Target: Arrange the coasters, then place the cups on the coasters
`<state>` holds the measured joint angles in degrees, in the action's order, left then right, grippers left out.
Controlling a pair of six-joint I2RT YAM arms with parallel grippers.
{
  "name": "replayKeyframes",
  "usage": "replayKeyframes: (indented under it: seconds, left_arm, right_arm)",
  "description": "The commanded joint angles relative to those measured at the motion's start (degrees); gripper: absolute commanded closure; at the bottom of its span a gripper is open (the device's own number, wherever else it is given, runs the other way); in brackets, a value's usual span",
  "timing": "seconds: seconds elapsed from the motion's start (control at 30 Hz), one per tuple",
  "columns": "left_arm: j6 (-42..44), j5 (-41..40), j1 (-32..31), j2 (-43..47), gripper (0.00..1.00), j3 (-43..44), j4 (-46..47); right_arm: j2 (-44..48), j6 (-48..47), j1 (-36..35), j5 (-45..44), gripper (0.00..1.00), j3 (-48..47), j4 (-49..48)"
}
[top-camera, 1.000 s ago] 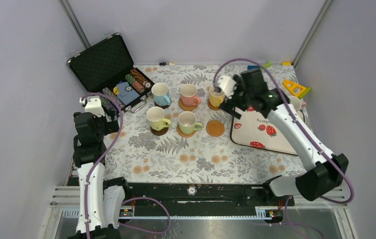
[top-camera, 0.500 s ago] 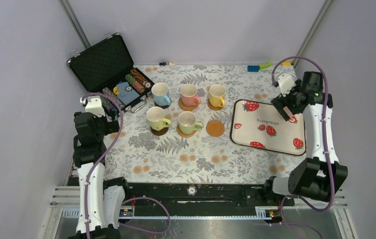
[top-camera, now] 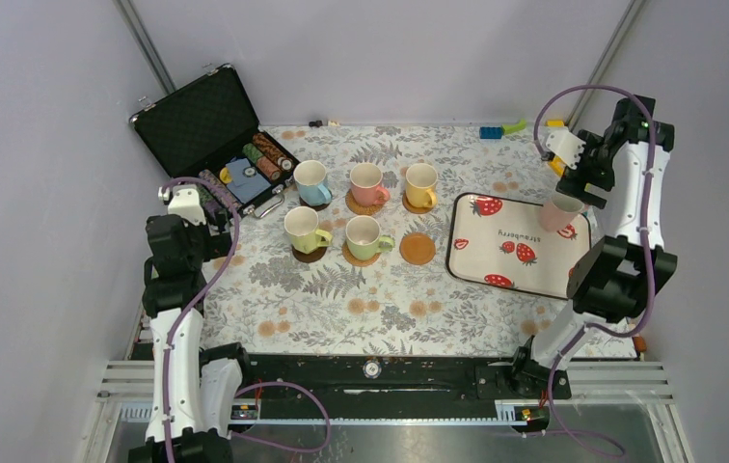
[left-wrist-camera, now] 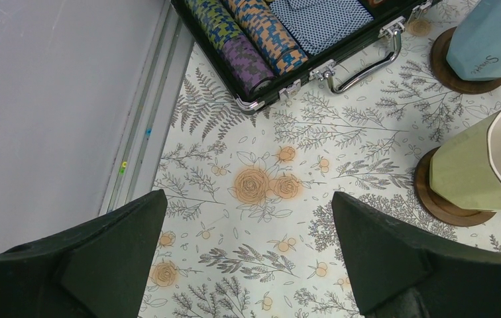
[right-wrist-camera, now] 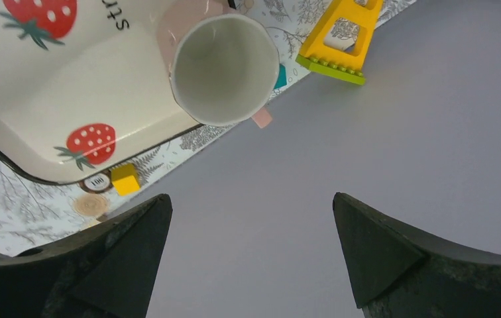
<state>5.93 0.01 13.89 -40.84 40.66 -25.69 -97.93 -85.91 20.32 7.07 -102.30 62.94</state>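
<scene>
Floral-cloth table (top-camera: 341, 309). An open poker case (top-camera: 202, 121) sits at ten o'clock and a strawberry tray (top-camera: 553, 256) at three. The left gripper (left-wrist-camera: 248, 225) at nine o'clock and the right gripper (right-wrist-camera: 251, 218) at two are both spread wide, holding nothing. A light pink mug (right-wrist-camera: 224, 66) stands upright at the tray's one o'clock corner, near the right gripper. One bare coaster (top-camera: 418, 248) lies at centre.

Grey ferns and orange roses pattern the white tablecloth (top-camera: 341, 309), red strawberries the cream tray (top-camera: 481, 246), with a tan-orange coaster (top-camera: 418, 248) and a blue cup (top-camera: 310, 180), pink cup (top-camera: 367, 180), yellow cup (top-camera: 421, 182), pale green cup (top-camera: 300, 229), green cup (top-camera: 364, 234) and light pink cup (top-camera: 561, 210).
</scene>
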Motion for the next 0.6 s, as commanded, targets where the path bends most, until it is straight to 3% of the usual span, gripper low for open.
replayKeyframes:
  seconds: [0.0,0.17,0.57]
  left_arm:
    - [-0.1,-1.6,0.4,-0.5,0.01,0.4,2.9]
    - [-0.1,-2.3,0.4,-1.3,0.01,0.5,3.0]
    - [0.0,-2.9,0.4,-2.4,0.01,0.5,3.3]
  right_arm:
    - [-7.8,-9.7,1.2,-5.5,0.01,-7.8,10.4]
    - [-15.4,-14.8,2.7,-6.1,0.02,-16.9,18.8]
    - [-21.4,-17.2,3.1,-3.2,0.01,-16.7,10.9]
